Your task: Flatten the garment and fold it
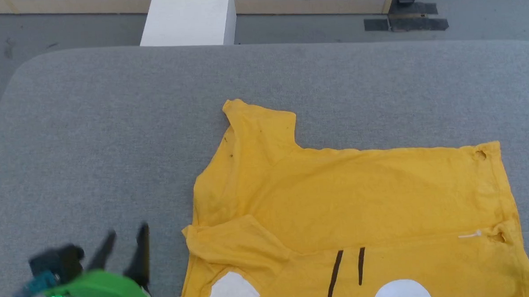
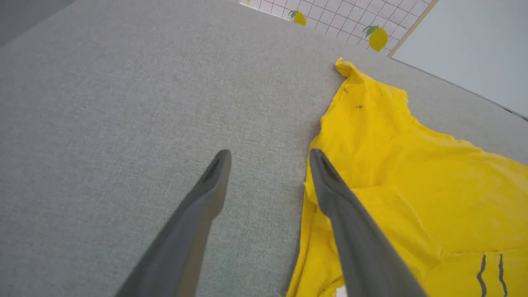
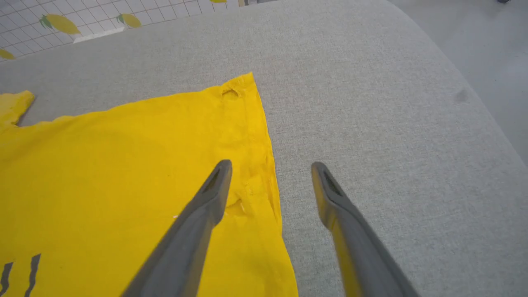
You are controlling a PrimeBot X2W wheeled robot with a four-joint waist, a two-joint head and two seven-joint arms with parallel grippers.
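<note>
The garment (image 1: 351, 194) is lying on the gray table (image 1: 112, 128), toward the near edge and the right edge. Plain yellow cloth is facing up over most of it, and black stripes and white patches are showing along its near part. One sleeve (image 1: 259, 122) is pointing toward the far edge, while the other sleeve (image 1: 237, 241) is lying doubled over the body. The left gripper (image 1: 124, 250) is being held just beside the garment's left border, its jaws spread and pinching nothing. The right gripper (image 3: 270, 169) is being held over the opposite border, jaws likewise spread, with one finger above cloth and the other above bare table. Flattening is judged unfinished. If a fold is made now, the doubled sleeve is likely to be trapped as a lump. If the jaws are closed too shallowly on the border, only the upper layer may be caught and the layers dragged apart. If the two sides are pulled unevenly, the garment may be skewed or drawn over the near edge.
</note>
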